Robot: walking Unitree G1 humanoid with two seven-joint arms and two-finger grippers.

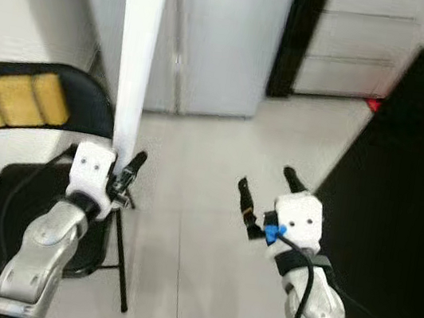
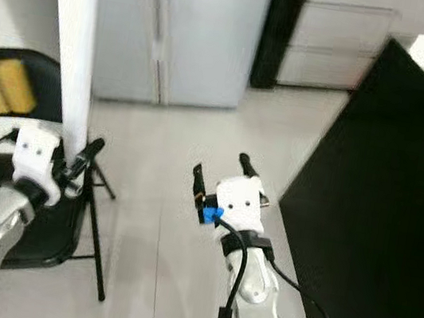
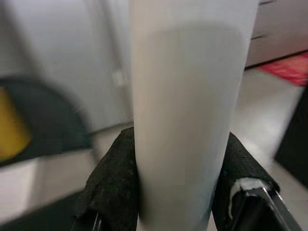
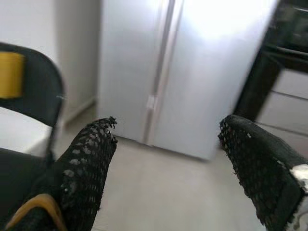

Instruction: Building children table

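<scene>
My left gripper (image 1: 124,163) is shut on a long white table leg (image 1: 139,43) that stands upright and runs out of the top of the picture. In the left wrist view the white leg (image 3: 185,120) sits clamped between the two black fingers (image 3: 113,178). My right gripper (image 1: 266,185) is held out over the bare floor in front of me, open, with nothing between its fingers (image 4: 89,159).
A black folding chair (image 1: 23,202) with a yellow cushion (image 1: 15,100) on its back stands at my left. A black surface (image 1: 397,212) runs along the right. Ahead are a white fridge (image 1: 216,31) and grey drawers (image 1: 359,45). Light floor (image 1: 204,206) lies between.
</scene>
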